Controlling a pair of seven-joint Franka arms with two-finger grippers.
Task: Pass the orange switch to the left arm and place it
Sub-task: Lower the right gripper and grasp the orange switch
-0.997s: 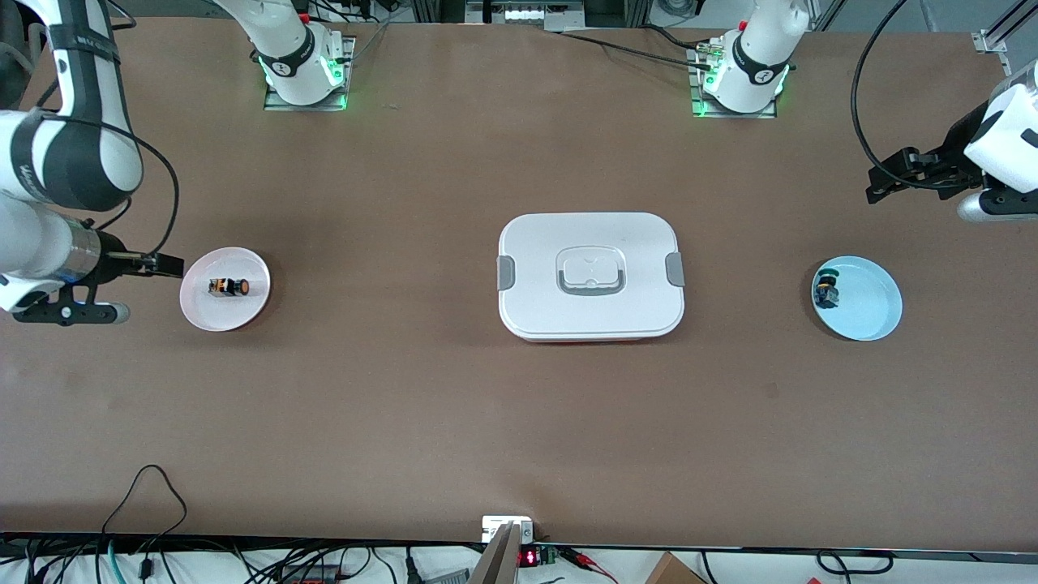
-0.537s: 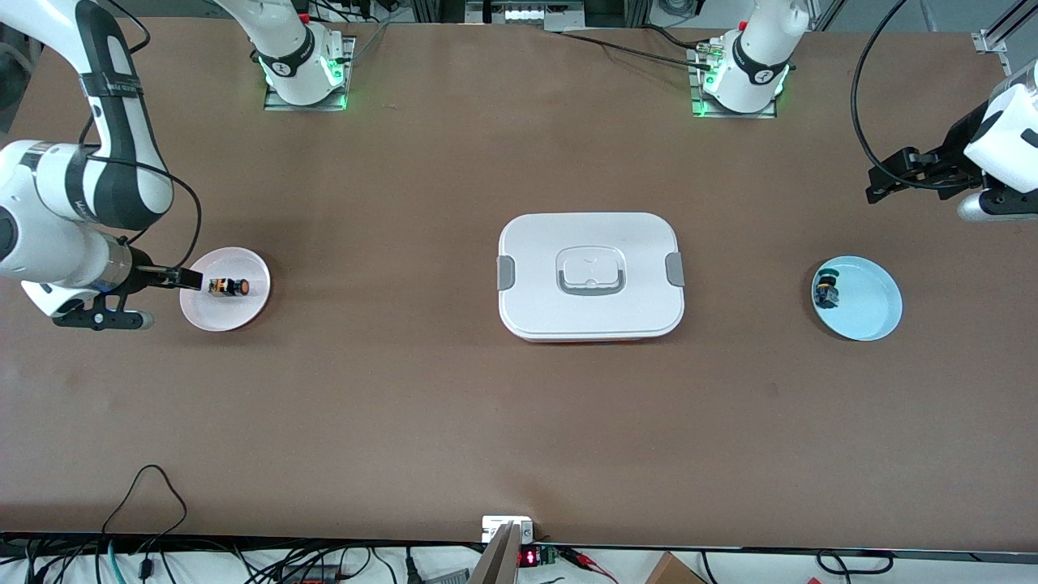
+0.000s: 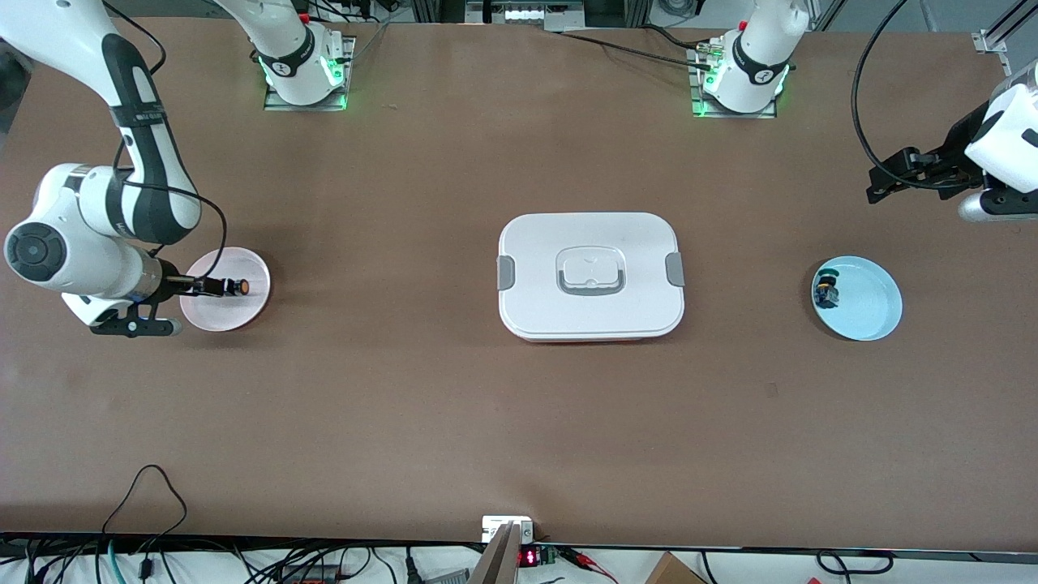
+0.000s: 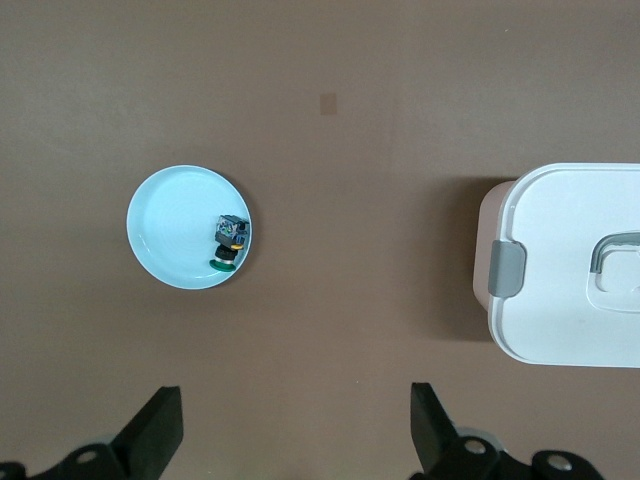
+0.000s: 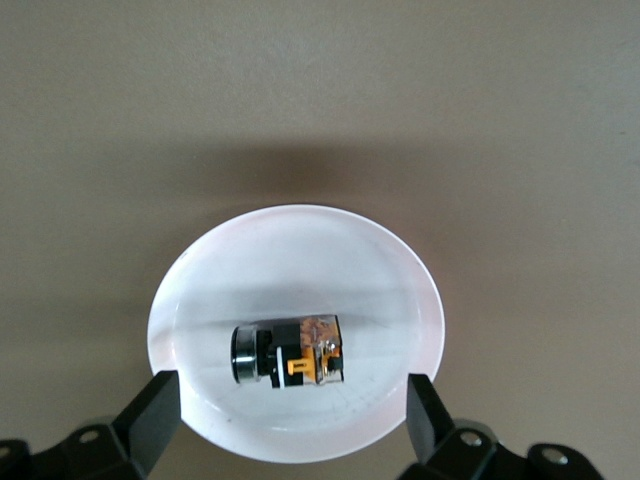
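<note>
Barely begun, judging by the layout. Orange switch (image 3: 229, 286) lying on its side in the pink dish (image 3: 251, 304) at the right arm's end of the bench (image 3: 519, 422), ungrasped. Right gripper (image 3: 212, 285) poised low over that dish, jaws spread wide and straddling the switch (image 5: 288, 354) in the right wrist view, one finger to each side, neither visibly touching it; dish rim (image 5: 190, 290) showing between and around the fingers. Likely in the approach-to-grasp step, with closing and lifting yet to do. Box (image 3: 591, 276) shut and sitting mid-bench, squarely between the two dishes, so any carry across calls for a path up over or around it. Left gripper (image 3: 884, 182) hanging wide open and empty in the air over bare bench at the left arm's end, waiting; in the left wrist view, blue dish (image 4: 160, 250) near and the box corner (image 4: 560, 260) at the frame edge. Blue dish (image 3: 872, 312) holding only the green-topped switch (image 3: 825, 292), close to the rim on the box's side. Remaining, as a judgement: grasp, lift, move toward the middle clear of the box, hand over to the left gripper, then set down, probably at the left arm's end. None of that done yet.
</note>
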